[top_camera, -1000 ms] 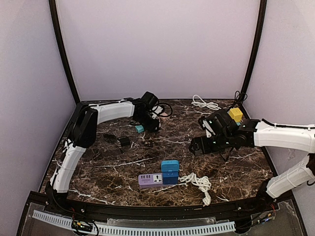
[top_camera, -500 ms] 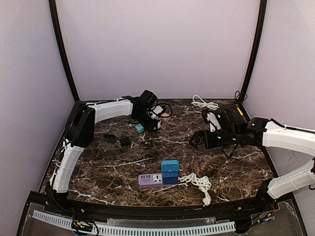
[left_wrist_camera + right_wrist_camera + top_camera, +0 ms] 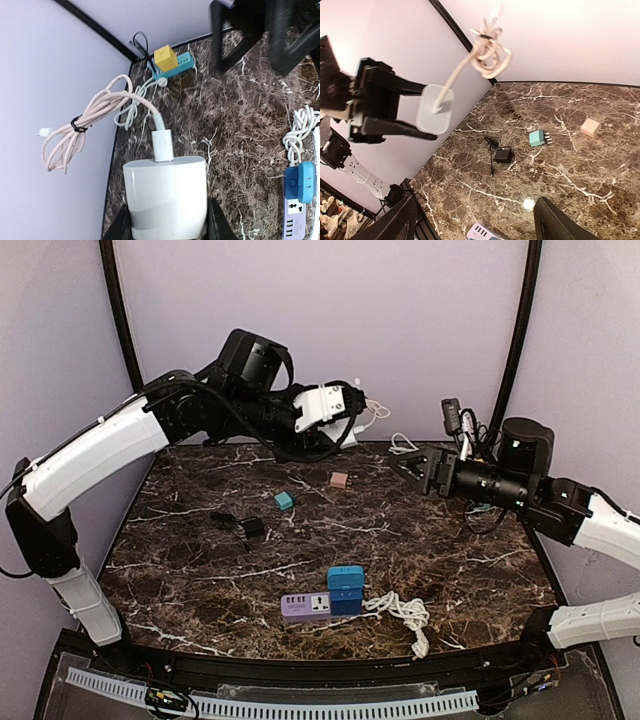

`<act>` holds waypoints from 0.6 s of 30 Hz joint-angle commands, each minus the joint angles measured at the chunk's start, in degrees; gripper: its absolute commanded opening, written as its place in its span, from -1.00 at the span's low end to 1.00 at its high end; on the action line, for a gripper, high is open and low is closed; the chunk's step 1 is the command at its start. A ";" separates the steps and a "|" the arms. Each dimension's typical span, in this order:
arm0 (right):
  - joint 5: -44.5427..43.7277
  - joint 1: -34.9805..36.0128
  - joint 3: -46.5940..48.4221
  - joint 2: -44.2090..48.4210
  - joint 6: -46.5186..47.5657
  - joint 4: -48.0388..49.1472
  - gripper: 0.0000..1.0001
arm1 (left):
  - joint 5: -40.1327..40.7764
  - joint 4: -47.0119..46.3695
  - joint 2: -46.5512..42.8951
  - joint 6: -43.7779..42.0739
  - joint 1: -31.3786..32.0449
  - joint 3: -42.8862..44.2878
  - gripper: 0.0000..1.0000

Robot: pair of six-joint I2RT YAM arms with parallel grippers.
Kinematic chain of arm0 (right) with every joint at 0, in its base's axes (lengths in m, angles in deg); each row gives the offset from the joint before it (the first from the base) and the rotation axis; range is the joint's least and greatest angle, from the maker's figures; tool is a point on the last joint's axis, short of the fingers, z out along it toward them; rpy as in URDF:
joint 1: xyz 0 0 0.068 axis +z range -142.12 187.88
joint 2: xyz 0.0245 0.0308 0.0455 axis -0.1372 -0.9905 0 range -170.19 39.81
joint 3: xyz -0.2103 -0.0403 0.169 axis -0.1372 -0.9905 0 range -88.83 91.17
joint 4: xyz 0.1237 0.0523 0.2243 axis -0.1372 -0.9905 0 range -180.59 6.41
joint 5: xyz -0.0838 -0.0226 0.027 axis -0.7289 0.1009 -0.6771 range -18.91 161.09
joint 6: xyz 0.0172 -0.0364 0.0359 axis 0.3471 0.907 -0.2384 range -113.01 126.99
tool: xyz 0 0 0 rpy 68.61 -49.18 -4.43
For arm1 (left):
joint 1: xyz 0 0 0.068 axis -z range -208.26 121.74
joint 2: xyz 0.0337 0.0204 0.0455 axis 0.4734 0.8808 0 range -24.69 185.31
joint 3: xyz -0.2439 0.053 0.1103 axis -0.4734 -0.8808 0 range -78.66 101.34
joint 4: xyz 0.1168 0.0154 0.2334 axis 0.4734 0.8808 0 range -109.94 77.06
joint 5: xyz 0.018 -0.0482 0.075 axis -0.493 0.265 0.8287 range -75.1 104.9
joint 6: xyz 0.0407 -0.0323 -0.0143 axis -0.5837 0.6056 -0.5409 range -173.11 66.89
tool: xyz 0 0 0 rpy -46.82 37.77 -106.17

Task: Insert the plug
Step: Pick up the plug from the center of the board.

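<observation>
My left gripper [image 3: 330, 406] is raised high above the back of the table and is shut on a white charger [image 3: 322, 403] with a pale coiled cable [image 3: 375, 408]. In the left wrist view the charger [image 3: 165, 192] sits between the fingers, cable [image 3: 80, 125] hanging out ahead. The purple power strip [image 3: 305, 607] lies near the front edge with a blue plug [image 3: 346, 590] in it. My right gripper [image 3: 422, 470] is open and empty, held above the back right of the table. Its wrist view shows the charger [image 3: 435, 109] and an end of the strip [image 3: 482, 232].
A teal plug [image 3: 285, 501], a pink plug [image 3: 339, 480] and a black adapter [image 3: 252, 528] lie on the marble table [image 3: 200, 580]. A white cable bundle [image 3: 405, 612] lies by the strip. A yellow plug [image 3: 165, 57] sits in a teal strip [image 3: 177, 66] at the back right.
My left arm has lifted from the table's back, carrying the white charger up and to the right. My right arm has risen and pulled back toward the back right.
</observation>
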 commanded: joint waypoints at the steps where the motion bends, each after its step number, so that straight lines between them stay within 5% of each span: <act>1: 4.94 2.15 0.84 -1.19 -1.38 6.31 0.64 | 5.28 -2.71 -0.23 -7.54 4.33 -3.34 -0.99; 8: 7.36 3.83 -3.10 -1.15 -2.77 14.74 0.63 | 8.61 -6.17 1.42 -9.28 8.90 -1.45 -0.99; 18: -2.28 3.81 -3.76 -3.46 -5.58 13.63 0.59 | 8.43 -5.37 1.22 -6.40 10.15 -1.90 -0.99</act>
